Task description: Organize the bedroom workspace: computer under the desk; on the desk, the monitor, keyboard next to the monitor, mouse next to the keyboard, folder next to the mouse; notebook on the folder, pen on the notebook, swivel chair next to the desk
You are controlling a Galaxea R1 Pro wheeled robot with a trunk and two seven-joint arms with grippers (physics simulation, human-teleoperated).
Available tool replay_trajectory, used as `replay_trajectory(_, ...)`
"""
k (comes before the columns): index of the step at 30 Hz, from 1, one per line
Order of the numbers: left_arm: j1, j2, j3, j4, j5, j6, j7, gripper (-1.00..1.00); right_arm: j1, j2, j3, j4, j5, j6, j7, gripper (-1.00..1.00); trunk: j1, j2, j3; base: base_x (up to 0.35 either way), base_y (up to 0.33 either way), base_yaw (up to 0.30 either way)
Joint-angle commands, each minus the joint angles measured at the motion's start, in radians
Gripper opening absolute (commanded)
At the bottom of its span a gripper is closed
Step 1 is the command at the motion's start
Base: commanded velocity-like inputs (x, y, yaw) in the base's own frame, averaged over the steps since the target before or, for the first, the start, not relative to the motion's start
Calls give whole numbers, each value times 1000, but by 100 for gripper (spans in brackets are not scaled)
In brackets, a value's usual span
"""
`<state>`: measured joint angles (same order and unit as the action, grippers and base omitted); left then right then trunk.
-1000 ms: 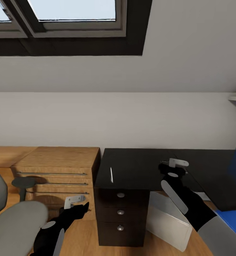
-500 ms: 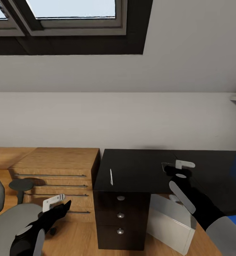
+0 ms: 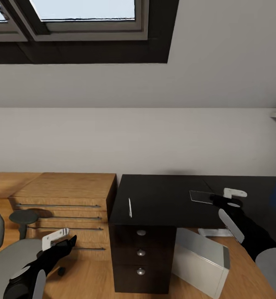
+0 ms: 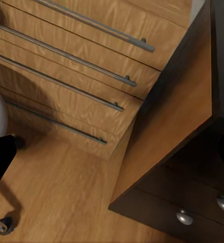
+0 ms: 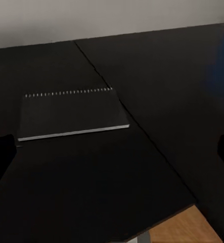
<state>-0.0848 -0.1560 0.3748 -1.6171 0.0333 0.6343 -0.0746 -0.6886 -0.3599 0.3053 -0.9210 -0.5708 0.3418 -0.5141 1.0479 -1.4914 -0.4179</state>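
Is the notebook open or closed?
Closed. The notebook lies flat on the desk with its dark cover up, spiral edge along one side, no pages spread.

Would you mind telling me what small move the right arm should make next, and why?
Probably ease the right gripper forward and down toward the notebook. The notebook lies flat and alone on the desk, just ahead of the open fingers, with no folder visible under it, so it likely needs picking up.
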Motion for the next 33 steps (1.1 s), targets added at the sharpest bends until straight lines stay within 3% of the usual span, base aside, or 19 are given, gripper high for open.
replay_trajectory(1,-1,-1,3,-1,4,5,-5,100,-12,-2,4,13,10,-7,-1,100,0,-1,-1,65,0,0)
replay_trajectory(3,-1,-1,4,-1,11,4,-5,100,-69,-3,2,86,58,-30,57,100,0,-1,-1,34,0,0)
replay_trajectory(6,-1,-1,5,-1,20,4,-5,100,-132,-3,1,179,78,-41,139,100,0,-1,-1,43,0,0)
replay_trajectory(7,-1,-1,5,-1,21,3,-6,100,-147,-3,0,208,81,-44,161,100,0,-1,-1,83,0,0)
replay_trajectory(8,-1,0,4,-1,24,-1,-6,100,-189,-2,0,310,85,-60,228,100,0,-1,-1,122,0,0)
replay_trajectory(13,-1,-1,-1,-2,26,-17,-7,100,-233,9,0,507,88,-137,335,100,0,-1,-1,71,0,0)
replay_trajectory(17,-1,-2,-35,-3,26,-24,-9,100,-243,31,3,578,89,-165,366,100,0,-1,-1,22,0,0)
replay_trajectory(19,-1,-3,-78,-3,27,-25,-7,100,-248,71,5,606,94,-175,375,100,-4,6,2,6,0,0)
replay_trajectory(26,-1,-2,-87,-3,25,-25,-5,100,-248,81,1,612,90,-164,369,100,-31,55,24,1,0,0)
replay_trajectory(33,-1,-3,-90,-3,23,-26,-4,100,-249,79,-9,608,79,-77,369,100,-57,104,46,0,0,0)
